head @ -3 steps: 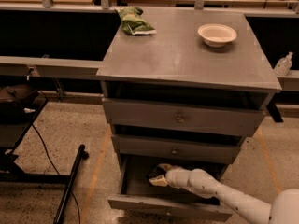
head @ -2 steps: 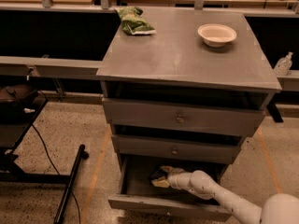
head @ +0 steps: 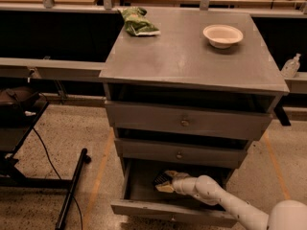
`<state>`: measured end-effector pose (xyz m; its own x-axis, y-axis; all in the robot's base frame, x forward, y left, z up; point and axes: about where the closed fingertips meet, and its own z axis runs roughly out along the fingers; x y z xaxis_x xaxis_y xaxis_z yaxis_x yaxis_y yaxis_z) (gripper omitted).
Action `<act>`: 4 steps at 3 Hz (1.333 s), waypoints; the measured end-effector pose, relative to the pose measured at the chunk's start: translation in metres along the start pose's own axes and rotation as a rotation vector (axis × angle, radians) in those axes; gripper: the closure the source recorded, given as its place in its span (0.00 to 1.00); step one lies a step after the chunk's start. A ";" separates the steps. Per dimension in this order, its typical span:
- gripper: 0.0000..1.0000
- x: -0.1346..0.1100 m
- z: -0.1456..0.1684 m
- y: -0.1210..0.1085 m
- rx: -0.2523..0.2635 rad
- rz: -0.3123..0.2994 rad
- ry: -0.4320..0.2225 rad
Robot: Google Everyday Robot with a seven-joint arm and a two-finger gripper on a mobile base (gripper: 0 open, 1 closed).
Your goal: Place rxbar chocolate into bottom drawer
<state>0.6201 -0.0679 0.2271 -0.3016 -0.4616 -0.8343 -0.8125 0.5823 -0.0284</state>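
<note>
- Since the earlier frames the arm has barely been moving: the tool (head: 162, 183) is still sitting inside the open bottom drawer (head: 144, 208), at almost the same spot near its middle.
- The rxbar chocolate (head: 159, 178) is showing as a dark shape right at the tool's tip, within the drawer; I cannot tell whether the tool is spread or pinching it.
- The two upper drawers (head: 184, 122) are standing slightly pulled out above.
- The grey worktop (head: 182, 61) is carrying a green snack bag (head: 138, 22) at its far left corner and a white bowl (head: 223, 35) far right, well apart.
- A speckled floor (head: 67, 133) with orange lines is spreading around the cabinet; a black bar (head: 72, 188) is lying on it to the left.
- A clear bottle (head: 290, 66) is standing on a ledge at right.
</note>
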 end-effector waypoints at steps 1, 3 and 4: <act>0.51 0.000 0.000 0.000 0.007 0.006 0.007; 0.23 0.000 0.000 0.000 0.005 0.017 0.009; 0.07 -0.001 -0.006 0.000 0.002 0.037 -0.006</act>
<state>0.6177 -0.0715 0.2310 -0.3287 -0.4352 -0.8382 -0.7999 0.6001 0.0020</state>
